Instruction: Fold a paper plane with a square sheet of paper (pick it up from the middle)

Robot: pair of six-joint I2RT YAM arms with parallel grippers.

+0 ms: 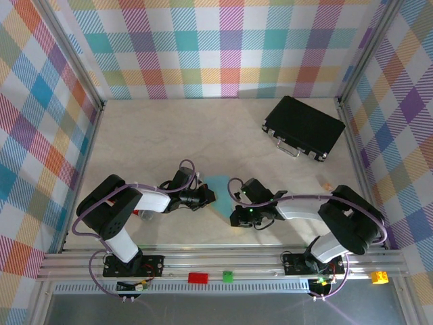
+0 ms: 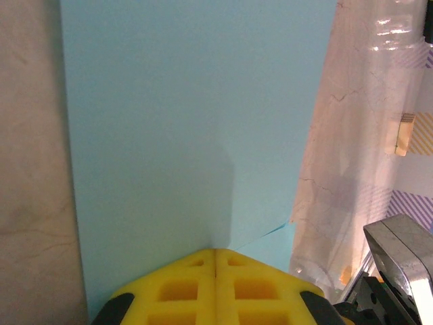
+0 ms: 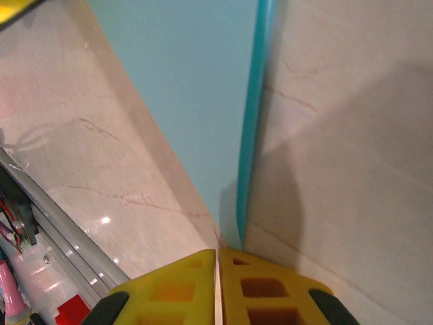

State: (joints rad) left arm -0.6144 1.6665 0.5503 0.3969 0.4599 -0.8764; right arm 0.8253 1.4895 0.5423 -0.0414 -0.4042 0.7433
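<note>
The paper (image 1: 218,193) is pinched by the left hand only, between the two hands, near the middle of the table (image 1: 155,135). The left hand (image 2: 215,254) is seen with its yellow fingers (image 2: 145,294) pressed together on one edge of the sheet, which spreads away from the fingertips as a broad, flat, light-blue face. A faint shadow runs straight out from the fingertips, and the slanted edge of a second layer is seen just to their right. The right hand (image 3: 218,254) is slightly open, its yellow fingers (image 3: 294,288) just short of a narrow corner of the paper, which widens away from the fingertips. A darker teal edge is seen along the sheet's right side. From above, the two hands are set close together, tips facing each other. Whether the sheet rests on the table or is held just off it cannot be told. A black case (image 1: 303,127) lies well beyond the right hand, apart from the paper.
</note>
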